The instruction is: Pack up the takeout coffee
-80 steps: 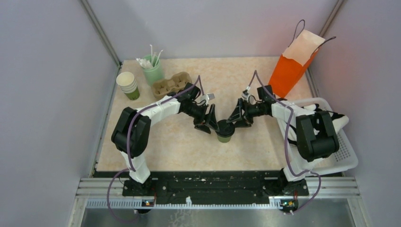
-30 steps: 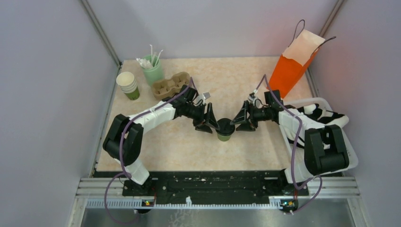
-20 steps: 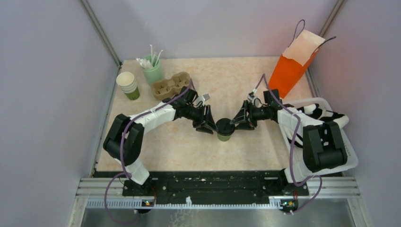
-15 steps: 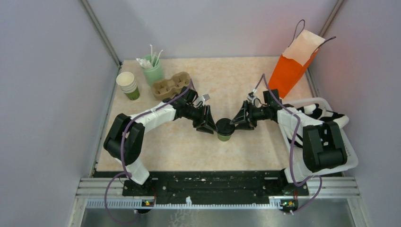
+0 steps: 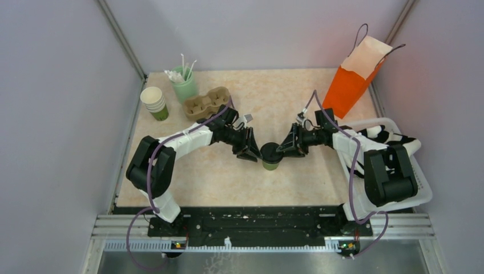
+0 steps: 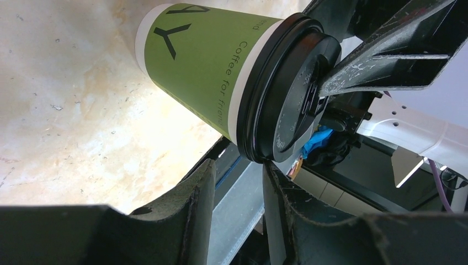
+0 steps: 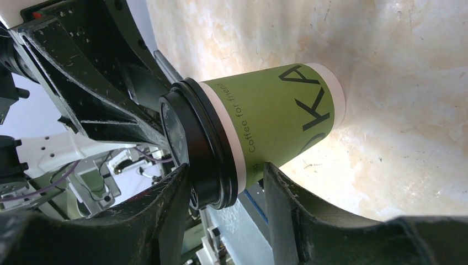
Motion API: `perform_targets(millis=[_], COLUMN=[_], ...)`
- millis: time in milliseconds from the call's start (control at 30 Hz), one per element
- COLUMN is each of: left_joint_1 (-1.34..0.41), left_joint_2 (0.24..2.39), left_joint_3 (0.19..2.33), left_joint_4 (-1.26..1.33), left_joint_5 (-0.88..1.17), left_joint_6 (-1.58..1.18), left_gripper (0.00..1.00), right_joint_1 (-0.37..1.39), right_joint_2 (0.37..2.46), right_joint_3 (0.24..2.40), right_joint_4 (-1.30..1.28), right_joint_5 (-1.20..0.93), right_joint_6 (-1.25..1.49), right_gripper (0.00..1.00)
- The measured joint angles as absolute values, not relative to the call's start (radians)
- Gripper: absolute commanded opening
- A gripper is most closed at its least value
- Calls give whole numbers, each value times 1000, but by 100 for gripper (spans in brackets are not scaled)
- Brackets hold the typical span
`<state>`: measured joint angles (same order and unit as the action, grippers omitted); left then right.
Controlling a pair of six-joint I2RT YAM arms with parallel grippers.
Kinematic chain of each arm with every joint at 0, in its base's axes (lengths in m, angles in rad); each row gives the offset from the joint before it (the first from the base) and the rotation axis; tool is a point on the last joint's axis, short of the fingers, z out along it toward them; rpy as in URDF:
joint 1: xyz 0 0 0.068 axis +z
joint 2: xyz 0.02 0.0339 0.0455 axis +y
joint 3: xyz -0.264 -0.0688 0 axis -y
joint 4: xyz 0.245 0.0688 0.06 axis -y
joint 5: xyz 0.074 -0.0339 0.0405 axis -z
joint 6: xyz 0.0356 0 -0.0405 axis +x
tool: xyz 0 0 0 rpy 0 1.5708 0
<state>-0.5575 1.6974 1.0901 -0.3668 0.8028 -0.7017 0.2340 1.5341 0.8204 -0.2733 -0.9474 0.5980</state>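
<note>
The takeout coffee (image 5: 270, 164), an olive-green and cream cup with a black lid (image 5: 269, 152), stands upright mid-table between both grippers. My left gripper (image 5: 257, 150) meets it from the left. In the left wrist view its jaws (image 6: 238, 163) stand apart with nothing in the gap, and one fingertip (image 6: 269, 168) rests against the lid's rim (image 6: 259, 154). My right gripper (image 5: 280, 150) comes in from the right. In the right wrist view the rim of the cup (image 7: 276, 116) sits between its fingers (image 7: 226, 165), one on the lid's top, the other on the cup's wall.
An orange paper bag (image 5: 353, 80) stands open at the back right. A white basket (image 5: 414, 197) sits by the right edge. At the back left are a cardboard cup carrier (image 5: 206, 103), a stack of lidless cups (image 5: 154, 101) and a pale-green cup of white sticks (image 5: 184, 84).
Both grippers have narrowed, the right one around the lid's rim. The right gripper has moved only a little at the cup. The cup has stayed in place.
</note>
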Motion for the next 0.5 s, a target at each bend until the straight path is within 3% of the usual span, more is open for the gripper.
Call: perform_targets(millis=[500], left_joint_1=[-553], left_joint_2=[1760], left_joint_3=[1163], left_joint_4=[-491], left_joint_5=[795], left_joint_6=[-641], left_gripper=[39], right_joint_1=[231], right_joint_2=[1542], right_joint_3=[791], right_joint_4=[-197], right_joint_5=[-945], right_joint_6=[649], right_gripper=[48])
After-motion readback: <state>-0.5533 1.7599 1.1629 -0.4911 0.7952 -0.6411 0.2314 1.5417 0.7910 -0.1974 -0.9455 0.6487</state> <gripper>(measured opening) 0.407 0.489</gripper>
